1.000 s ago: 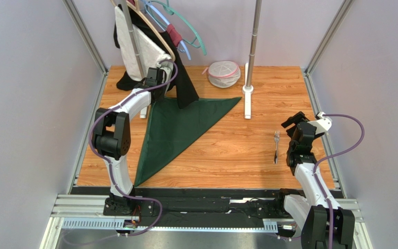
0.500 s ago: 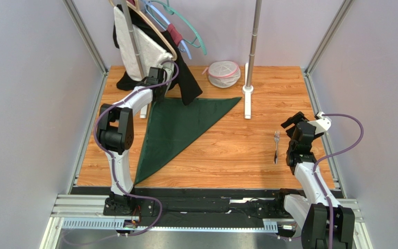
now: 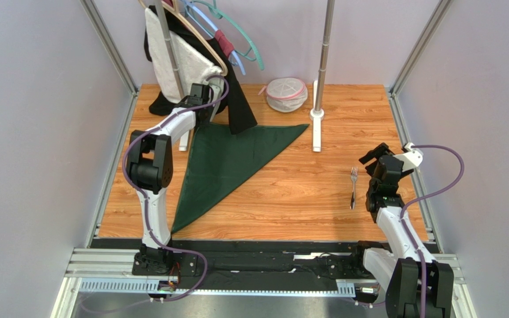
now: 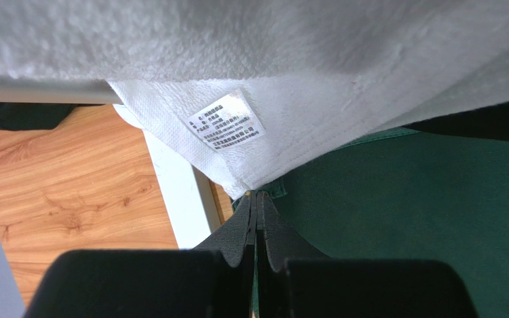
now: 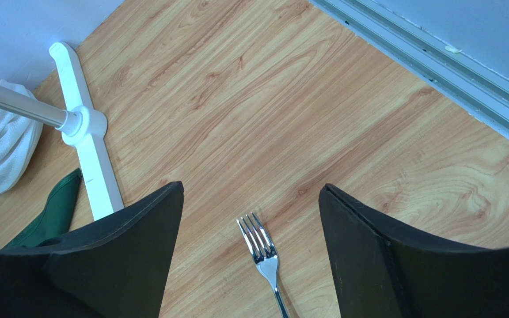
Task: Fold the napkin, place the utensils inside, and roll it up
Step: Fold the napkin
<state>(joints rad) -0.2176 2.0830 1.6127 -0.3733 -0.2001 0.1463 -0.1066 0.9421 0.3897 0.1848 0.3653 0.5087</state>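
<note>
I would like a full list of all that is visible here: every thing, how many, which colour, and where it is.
napkin: one, dark green, folded to a triangle, left half of table
fork: one, silver, right side of table
mesh pouch: one, white with pink rim, far edge
rack poles: two, metal, white feet, far side
hangers: several, teal, blue, wood, far left
towel: one, white, on a hanger
garment: one, black, hanging over the napkin's far edge
table: one, wood brown
left claw: black, shut on the napkin's far corner
right claw: black, open above the fork
</note>
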